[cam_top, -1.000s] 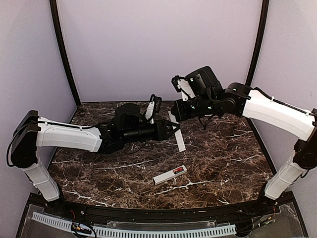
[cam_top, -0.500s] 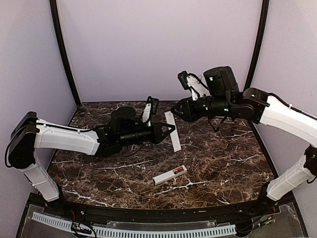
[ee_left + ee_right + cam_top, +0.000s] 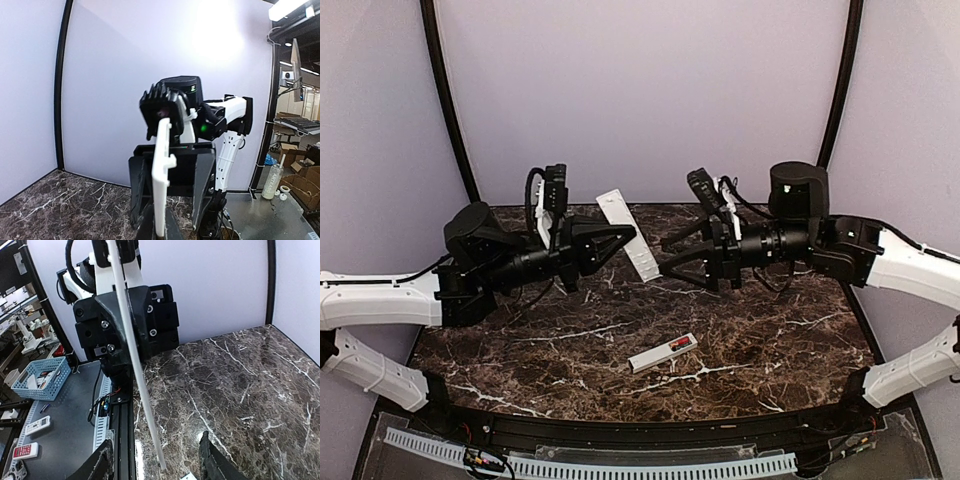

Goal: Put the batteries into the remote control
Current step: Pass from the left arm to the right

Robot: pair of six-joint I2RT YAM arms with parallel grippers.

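Observation:
The remote control [image 3: 662, 353] lies flat on the marble near the front middle, and the red batteries [image 3: 678, 346] show at its right end. My left gripper [image 3: 630, 233] is shut on a thin flat white strip [image 3: 620, 216], holding it tilted above the table's back. In the left wrist view the strip [image 3: 162, 170] stands upright out of the left gripper [image 3: 161, 226]. My right gripper [image 3: 667, 258] is open just right of the strip, apart from it. From the right wrist the strip [image 3: 135, 365] is seen edge-on, reaching down between the right gripper's [image 3: 157, 462] spread fingers.
Purple walls and two black frame posts [image 3: 450, 110] close in the back and sides. A ribbed white rail [image 3: 590, 465] runs along the near edge. Beyond the table's near edge stands a blue basket [image 3: 40, 380].
The right gripper has let go of the strip, opened, and risen a little. The left gripper closed on the strip and carried it up and back to the left.

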